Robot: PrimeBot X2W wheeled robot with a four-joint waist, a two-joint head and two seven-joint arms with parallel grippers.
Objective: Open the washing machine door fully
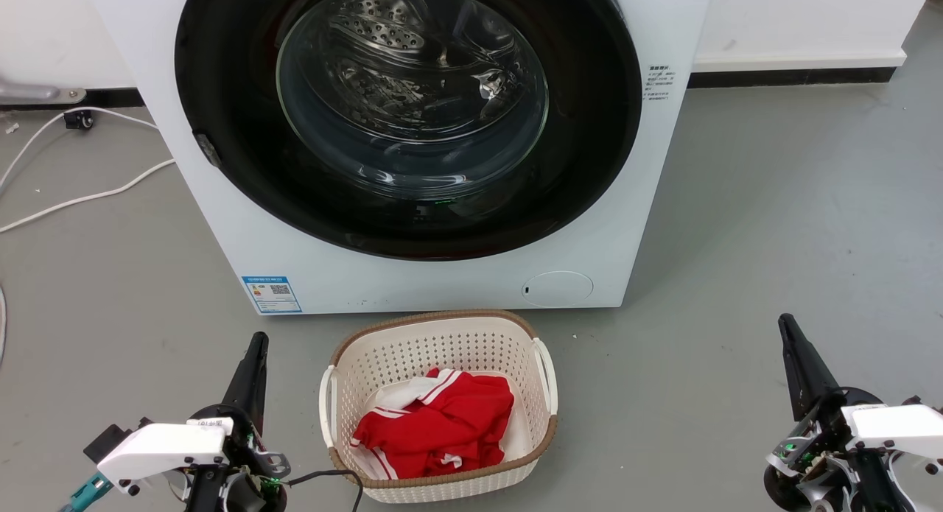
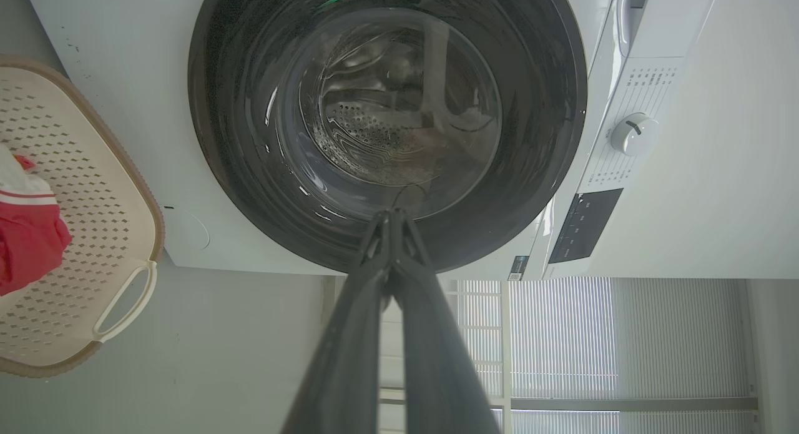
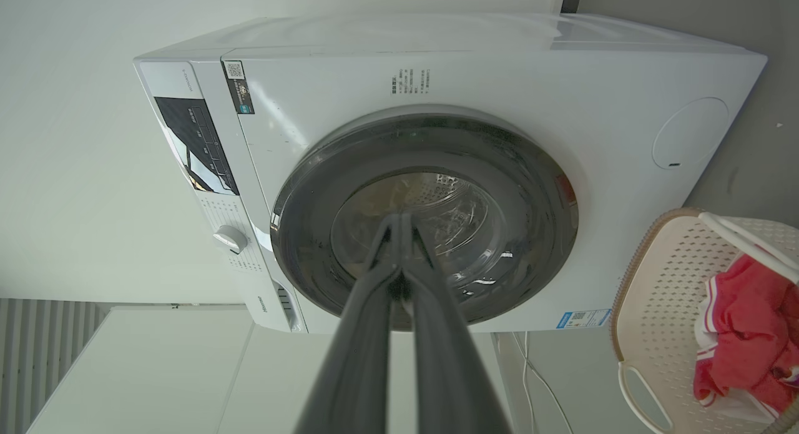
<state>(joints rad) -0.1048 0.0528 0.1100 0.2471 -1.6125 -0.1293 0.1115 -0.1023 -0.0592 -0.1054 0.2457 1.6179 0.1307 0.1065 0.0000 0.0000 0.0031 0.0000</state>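
Note:
The white washing machine (image 1: pixel 648 166) stands straight ahead, and its round black-rimmed door (image 1: pixel 409 118) with the bulging glass lies flush against the front, closed. Both wrist views face the door (image 2: pixel 387 128) (image 3: pixel 424 215) from a distance. My left gripper (image 1: pixel 258 342) rests low at the left, fingers together and empty, tips meeting in the left wrist view (image 2: pixel 392 217). My right gripper (image 1: pixel 787 324) rests low at the right, also shut and empty, tips joined in the right wrist view (image 3: pixel 399 218). Both are well short of the machine.
A cream laundry basket (image 1: pixel 545 372) holding a red and white garment (image 1: pixel 442 423) sits on the floor between my grippers, just before the machine. White cables (image 1: pixel 81 195) trail over the grey floor at the left. A white wall base runs behind at the right.

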